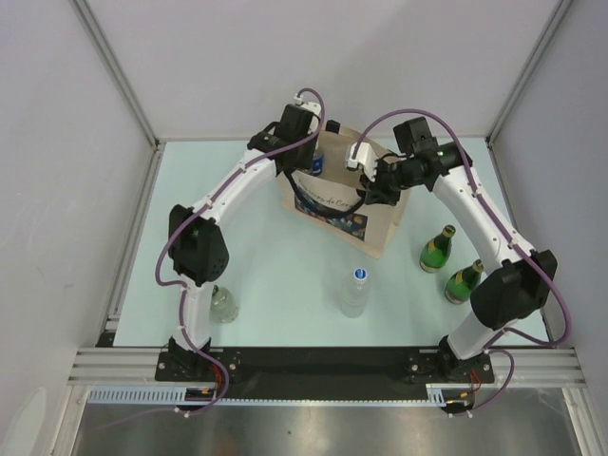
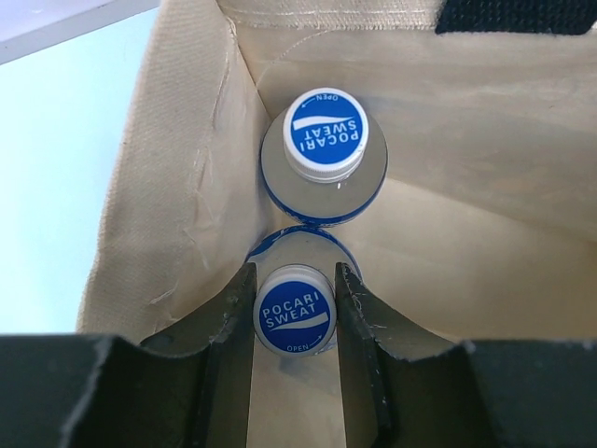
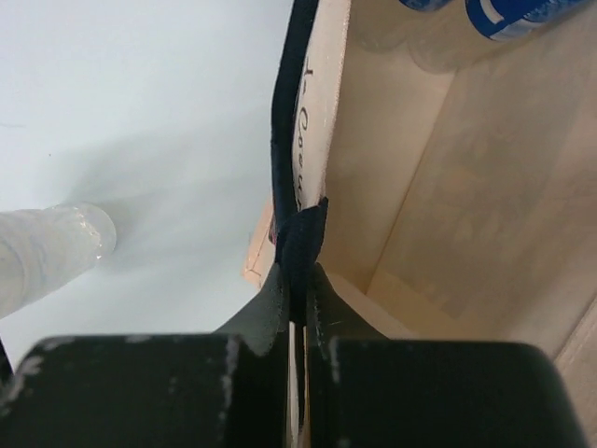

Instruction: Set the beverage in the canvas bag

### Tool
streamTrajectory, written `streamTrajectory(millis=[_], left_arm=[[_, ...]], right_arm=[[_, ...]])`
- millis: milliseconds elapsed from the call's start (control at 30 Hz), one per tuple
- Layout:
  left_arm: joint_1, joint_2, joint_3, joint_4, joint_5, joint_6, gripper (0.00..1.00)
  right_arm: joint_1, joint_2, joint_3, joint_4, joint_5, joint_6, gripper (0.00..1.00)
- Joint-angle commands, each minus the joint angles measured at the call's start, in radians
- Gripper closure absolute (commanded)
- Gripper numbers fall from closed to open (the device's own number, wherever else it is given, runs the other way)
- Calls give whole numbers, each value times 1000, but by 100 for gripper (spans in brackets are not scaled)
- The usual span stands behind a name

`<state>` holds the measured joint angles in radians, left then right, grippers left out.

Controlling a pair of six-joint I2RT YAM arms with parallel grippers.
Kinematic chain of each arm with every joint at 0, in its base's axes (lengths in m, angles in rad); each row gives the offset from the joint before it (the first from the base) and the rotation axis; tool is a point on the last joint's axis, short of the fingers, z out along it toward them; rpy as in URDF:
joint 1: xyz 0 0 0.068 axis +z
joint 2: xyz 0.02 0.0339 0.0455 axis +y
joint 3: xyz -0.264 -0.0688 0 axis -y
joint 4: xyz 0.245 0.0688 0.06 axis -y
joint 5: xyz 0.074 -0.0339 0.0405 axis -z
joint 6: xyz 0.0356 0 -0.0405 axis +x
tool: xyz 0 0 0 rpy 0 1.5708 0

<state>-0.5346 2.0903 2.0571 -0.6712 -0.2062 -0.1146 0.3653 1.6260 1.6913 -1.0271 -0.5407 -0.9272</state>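
Observation:
The beige canvas bag (image 1: 378, 226) with a dark blue printed panel stands upright mid-table. My left gripper (image 1: 312, 160) reaches down into its open top. In the left wrist view the left gripper (image 2: 295, 273) is shut on the blue-and-white cap of a Pocari Sweat bottle (image 2: 295, 322) standing inside the bag (image 2: 177, 187). A second Pocari Sweat bottle (image 2: 324, 135) stands just behind it in the bag's corner. My right gripper (image 1: 376, 185) is at the bag's right rim. In the right wrist view it (image 3: 298, 275) is shut on the navy handle (image 3: 303, 233) and holds the bag wall (image 3: 448, 187).
A clear bottle with a blue cap (image 1: 355, 290) stands in front of the bag and also shows in the right wrist view (image 3: 47, 257). Two green bottles (image 1: 438, 249) (image 1: 465, 281) stand at the right. Another clear bottle (image 1: 222, 304) stands by the left arm's base.

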Motion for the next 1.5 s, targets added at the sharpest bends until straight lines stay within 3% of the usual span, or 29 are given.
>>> streamTrajectory(millis=[0, 133, 267, 533, 633, 667, 733, 767, 1067, 1167, 1300, 1467], left_arm=[[45, -99, 2, 39, -143, 98, 100], [45, -121, 12, 96, -176, 113, 100], [45, -124, -5, 113, -159, 113, 100], [45, -171, -239, 140, -79, 86, 100], [45, -206, -308, 166, -64, 72, 98], [45, -213, -321, 174, -65, 69, 94], [45, -228, -318, 174, -61, 66, 91], [45, -233, -307, 174, -58, 64, 83], [45, -300, -252, 174, -12, 46, 45], [45, -317, -236, 185, 25, 46, 37], [45, -357, -222, 211, 96, 43, 31], [39, -371, -218, 266, 298, 62, 30]], right_arm=[[-5, -107, 12, 16, 56, -22, 100], [-3, -181, -19, 91, 48, -10, 100], [-6, -207, -45, 27, -57, -68, 100], [-20, -201, -203, -51, -13, -136, 100], [-35, -210, -196, -59, -42, -108, 63], [-35, -215, -190, -57, -50, -101, 39], [-35, -224, -176, -53, -86, -70, 30], [-35, -222, -154, -59, -108, -61, 26], [1, -200, -64, -70, -240, 48, 23], [-6, -190, -39, -45, -242, 82, 23], [-6, -175, -15, -24, -261, 117, 23], [-8, -161, -19, 1, -262, 139, 23]])
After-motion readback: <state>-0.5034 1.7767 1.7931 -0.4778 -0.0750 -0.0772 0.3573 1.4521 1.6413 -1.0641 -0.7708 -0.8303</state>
